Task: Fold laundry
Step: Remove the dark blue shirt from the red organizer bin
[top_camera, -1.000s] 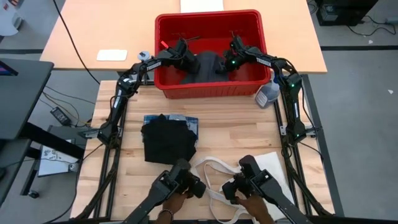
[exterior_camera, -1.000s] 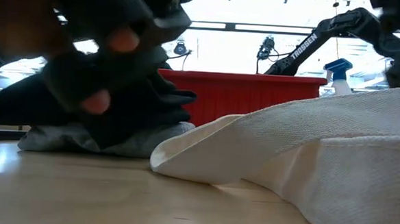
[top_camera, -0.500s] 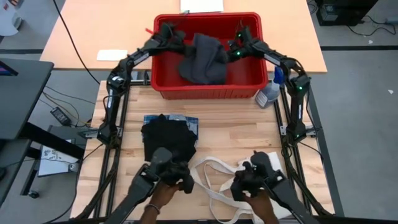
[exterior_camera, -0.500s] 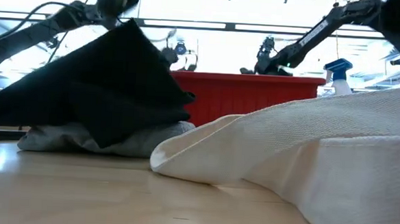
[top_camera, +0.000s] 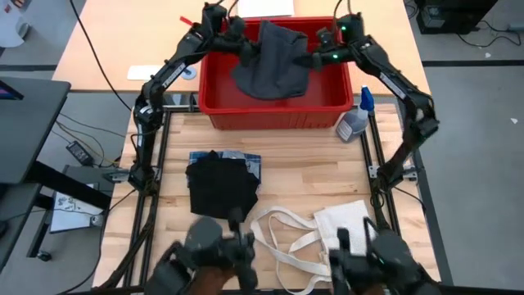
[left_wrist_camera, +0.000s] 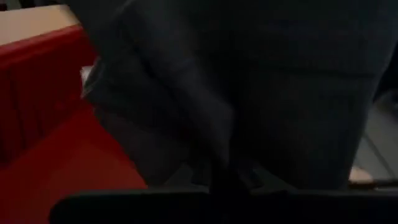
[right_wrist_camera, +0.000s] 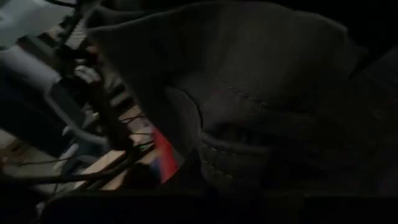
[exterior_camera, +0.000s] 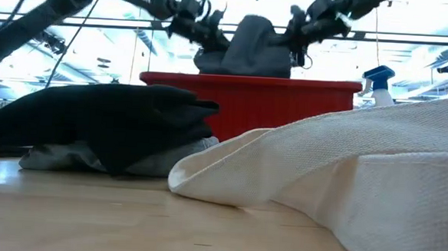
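A dark grey garment (top_camera: 273, 64) hangs above the red bin (top_camera: 278, 115) at the table's far edge, stretched between both grippers. My left gripper (top_camera: 240, 41) is shut on its left upper part, and my right gripper (top_camera: 315, 57) is shut on its right upper part. In the low view the garment (exterior_camera: 247, 54) bunches above the bin's wall (exterior_camera: 248, 104). A folded black piece (top_camera: 219, 187) lies on a blue-white plaid piece (top_camera: 252, 161) on the table. My left gripper holds the dark grey garment by its upper left edge (top_camera: 250, 45), coming level from the table's left. The cloth (left_wrist_camera: 280, 93) fills the wrist view and hides the fingertips. My right gripper holds the garment's upper right edge (top_camera: 303, 59), coming level from the right; a stitched hem (right_wrist_camera: 230, 158) lies by the fingers. The garment sags between both holds, its lower part over the bin.
A cream tote bag (top_camera: 344, 225) with long handles (top_camera: 282, 233) lies at the near right of the table. A spray bottle (top_camera: 356, 119) stands right of the bin. Dark blurred handles with a person's hands (top_camera: 213, 258) show at the near edge. Bare wood lies between bin and stack.
Both grippers have risen and moved toward the far edge, lifting the dark grey garment from the bin's floor until it hangs spread between them above the bin's rim. The dark handles and hands at the near edge have drawn back toward the near edge.
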Tool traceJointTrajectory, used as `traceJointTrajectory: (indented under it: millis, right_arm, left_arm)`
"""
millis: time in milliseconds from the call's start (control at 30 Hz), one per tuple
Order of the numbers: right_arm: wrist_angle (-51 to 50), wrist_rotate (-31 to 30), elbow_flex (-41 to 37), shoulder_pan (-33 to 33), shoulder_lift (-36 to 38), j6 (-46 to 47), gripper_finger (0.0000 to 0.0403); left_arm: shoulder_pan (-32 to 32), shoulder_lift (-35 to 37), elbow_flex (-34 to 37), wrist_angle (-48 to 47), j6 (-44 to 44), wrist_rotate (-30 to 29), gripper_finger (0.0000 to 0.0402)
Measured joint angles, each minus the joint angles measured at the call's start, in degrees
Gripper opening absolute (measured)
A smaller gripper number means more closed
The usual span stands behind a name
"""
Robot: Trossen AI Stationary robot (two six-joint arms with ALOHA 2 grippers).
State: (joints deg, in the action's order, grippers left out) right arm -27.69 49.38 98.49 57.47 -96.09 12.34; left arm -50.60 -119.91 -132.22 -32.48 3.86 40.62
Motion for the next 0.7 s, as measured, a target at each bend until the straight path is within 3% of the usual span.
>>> traceJointTrajectory:
  millis: [200, 433, 700]
  right_arm:
    - [-16.0, 3.8, 0.0, -3.5, 7.2, -3.4, 0.0039]
    - [-41.4, 3.1, 0.1, -11.0, 13.8, -10.9, 0.0042]
    - [-49.5, -2.0, 0.0, -17.4, 20.3, -10.0, 0.0044]
  left_arm:
    - [9.2, 5.0, 0.0, -11.6, -6.5, -7.4, 0.0011]
    - [22.4, 5.0, 0.0, -13.3, -0.6, -12.2, 0.0011]
    - [31.0, 5.0, 0.1, -14.4, 3.7, -19.1, 0.0011]
